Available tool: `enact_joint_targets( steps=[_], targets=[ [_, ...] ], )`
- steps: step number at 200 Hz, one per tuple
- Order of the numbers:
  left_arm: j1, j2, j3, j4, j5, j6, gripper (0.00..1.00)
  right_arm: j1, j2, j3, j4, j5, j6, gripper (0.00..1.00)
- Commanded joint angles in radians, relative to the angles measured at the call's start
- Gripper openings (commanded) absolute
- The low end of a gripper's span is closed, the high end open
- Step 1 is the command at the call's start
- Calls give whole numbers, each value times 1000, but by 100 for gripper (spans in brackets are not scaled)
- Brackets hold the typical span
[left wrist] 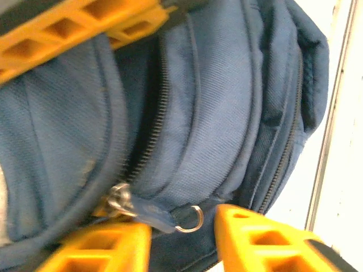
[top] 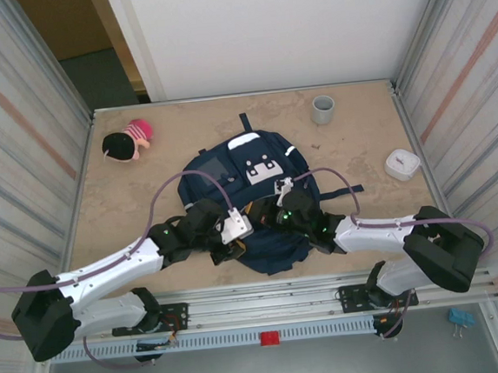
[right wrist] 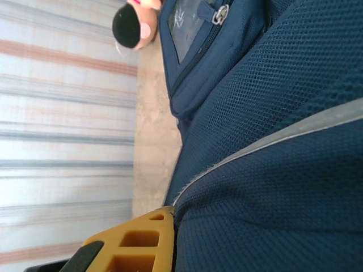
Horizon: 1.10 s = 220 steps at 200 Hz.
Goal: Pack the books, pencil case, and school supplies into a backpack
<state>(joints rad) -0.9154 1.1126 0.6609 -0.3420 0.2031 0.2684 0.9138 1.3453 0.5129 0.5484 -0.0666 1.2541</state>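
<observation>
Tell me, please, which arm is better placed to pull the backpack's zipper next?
Left, I'd say. The zipper pull lies between the open fingers of the left gripper, while the right gripper is shut on the backpack fabric and seems to be steadying it.

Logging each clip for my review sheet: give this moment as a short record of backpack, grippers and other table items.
backpack: navy, lying mid-table between both arms
left gripper: jaws apart at the backpack's near edge
zipper pull: with metal ring, close to the left gripper's lower finger
right gripper: shut, apparently pinching backpack fabric
other items: grey cup, white box, pink-and-black toy
</observation>
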Motion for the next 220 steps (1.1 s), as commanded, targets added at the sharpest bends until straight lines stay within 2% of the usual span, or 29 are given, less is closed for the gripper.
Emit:
enact_joint_targets(
  steps=[1,12,21,59,80,110,134,156,177,201,220],
  targets=[
    [-22,-77,81,41,33,96,51,-26,-51,74,-144,-175,-195,5],
    [-22,-113,86,-1,5,138,60,-52,-70,101,-232,-252,-265,5],
    [-23,-143,82,-20,-27,179,64,-74,-80,123,-292,-318,-309,5],
    [-33,-183,61,-48,-179,309,66,-159,-103,187,-445,-527,-423,5],
    [-37,-149,51,-42,-226,368,69,-194,-103,215,-504,-594,-468,5],
    [-38,-73,16,76,-283,443,74,-233,-91,246,-543,-663,-492,5],
    [-38,-16,9,165,-242,459,74,-252,-80,264,-560,-698,-498,6],
    [-38,35,-2,228,-197,460,64,-270,-77,271,-561,-713,-501,6],
    [-38,55,-9,262,-159,433,43,-296,-81,273,-578,-709,-500,8],
    [-29,48,-13,263,-80,343,15,-325,-133,263,-660,-619,-518,29],
    [-15,48,-25,278,-26,254,6,-318,-222,278,-809,-433,-567,44]
  ],
)
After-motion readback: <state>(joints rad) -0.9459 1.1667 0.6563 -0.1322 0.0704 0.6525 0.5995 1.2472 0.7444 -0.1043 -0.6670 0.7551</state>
